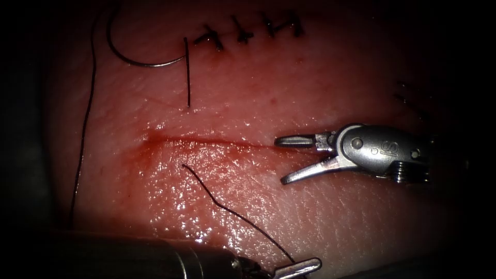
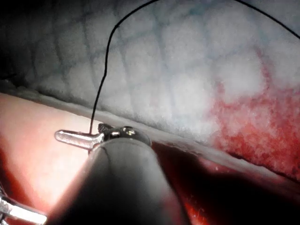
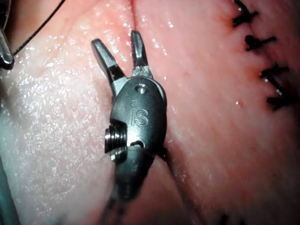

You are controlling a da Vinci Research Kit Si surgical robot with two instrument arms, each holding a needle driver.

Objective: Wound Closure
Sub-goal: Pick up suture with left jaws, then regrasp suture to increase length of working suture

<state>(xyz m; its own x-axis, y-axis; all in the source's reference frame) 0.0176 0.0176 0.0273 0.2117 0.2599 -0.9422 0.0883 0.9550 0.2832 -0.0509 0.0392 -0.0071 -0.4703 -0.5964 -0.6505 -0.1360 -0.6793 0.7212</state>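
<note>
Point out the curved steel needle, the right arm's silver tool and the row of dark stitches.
curved steel needle (image 1: 135,61), endoscope view, on the arc's lower bend.
right arm's silver tool (image 1: 293,159), endoscope view, between its open jaws' tips.
row of dark stitches (image 1: 247,32), endoscope view, on a middle stitch.

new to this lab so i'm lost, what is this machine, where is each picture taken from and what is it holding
It is a surgical practice robot with two thin arms, each ending in a small two-jawed hand. The endoscope view looks down on the tissue and its cut; the other two look along each arm at its hand. The right hand is open over the cut, holding nothing. The left hand grips the thread. The curved needle lies free on the tissue above the cut, beside older stitches.
</note>
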